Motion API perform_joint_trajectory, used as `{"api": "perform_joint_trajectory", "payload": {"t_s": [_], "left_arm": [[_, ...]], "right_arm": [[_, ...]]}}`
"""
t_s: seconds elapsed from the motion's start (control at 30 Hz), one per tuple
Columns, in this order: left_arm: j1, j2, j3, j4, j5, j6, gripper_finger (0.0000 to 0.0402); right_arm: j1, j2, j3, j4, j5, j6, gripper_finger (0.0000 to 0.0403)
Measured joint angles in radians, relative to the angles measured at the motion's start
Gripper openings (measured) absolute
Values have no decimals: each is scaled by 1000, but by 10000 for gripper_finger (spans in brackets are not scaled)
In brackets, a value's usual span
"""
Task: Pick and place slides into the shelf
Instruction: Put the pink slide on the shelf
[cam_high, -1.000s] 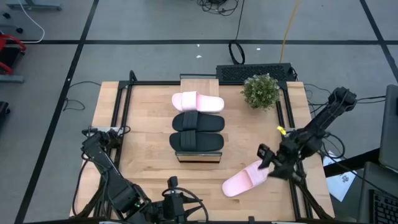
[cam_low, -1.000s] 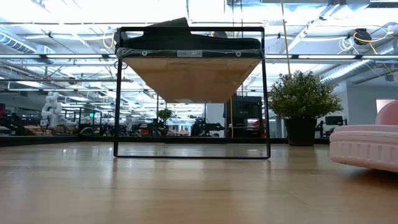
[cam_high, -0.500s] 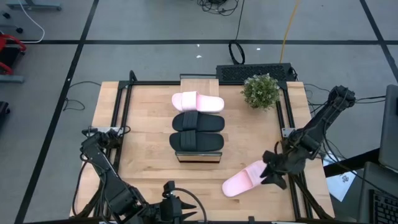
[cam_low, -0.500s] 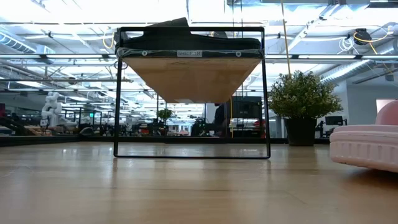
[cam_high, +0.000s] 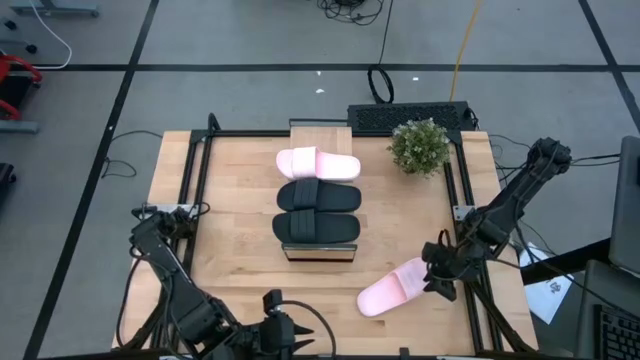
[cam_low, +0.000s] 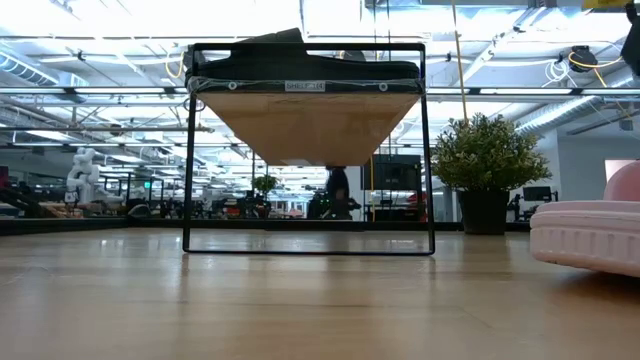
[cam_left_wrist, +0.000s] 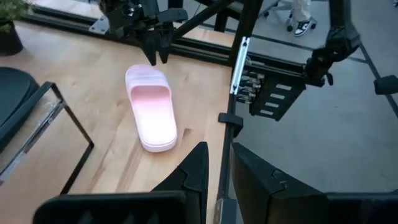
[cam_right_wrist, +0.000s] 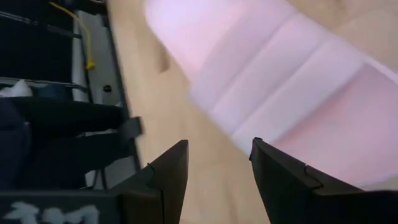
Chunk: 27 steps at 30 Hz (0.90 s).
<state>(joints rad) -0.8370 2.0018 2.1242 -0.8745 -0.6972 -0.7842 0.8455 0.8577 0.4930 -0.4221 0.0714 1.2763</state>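
Over pink slide strap end, right end effector tilts down w/ fingers apart.

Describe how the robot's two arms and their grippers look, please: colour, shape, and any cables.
Both arms are dark, nearly black, built of slim jointed links. The right gripper has two short dark fingers that are flat, angular and wedge-shaped. The left gripper looks the same, with matching dark fingers. Thin black cables run beside the arm bases.

Small green potted plant in dark pot on light wooden surface, far right corner; black keyboard behind it; yellow cable on grey floor.
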Motion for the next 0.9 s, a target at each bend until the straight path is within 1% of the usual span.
{"api": "perform_joint_trajectory", "payload": {"t_s": [0.13, 0.4, 0.5, 0.77, 0.8, 0.9], "left_arm": [[13, 0, 0, -20, 37, -16, 60], [38, 0, 0, -20, 95, -15, 61], [42, 0, 0, -21, 108, -15, 61], [42, 0, 0, -20, 118, -24, 61], [42, 0, 0, -20, 118, -26, 61], [42, 0, 0, -20, 118, -31, 61]], "right_arm": [[-2, 0, -42, 47, 18, -4, 164], [-2, -3, -181, 303, 37, 20, 164], [-2, -3, -258, 477, 42, 45, 164], [-2, -2, -473, 1073, 135, 58, 164], [-2, -9, -472, 1086, 141, 59, 164], [-2, -1, -473, 1031, 138, 70, 164]]}}
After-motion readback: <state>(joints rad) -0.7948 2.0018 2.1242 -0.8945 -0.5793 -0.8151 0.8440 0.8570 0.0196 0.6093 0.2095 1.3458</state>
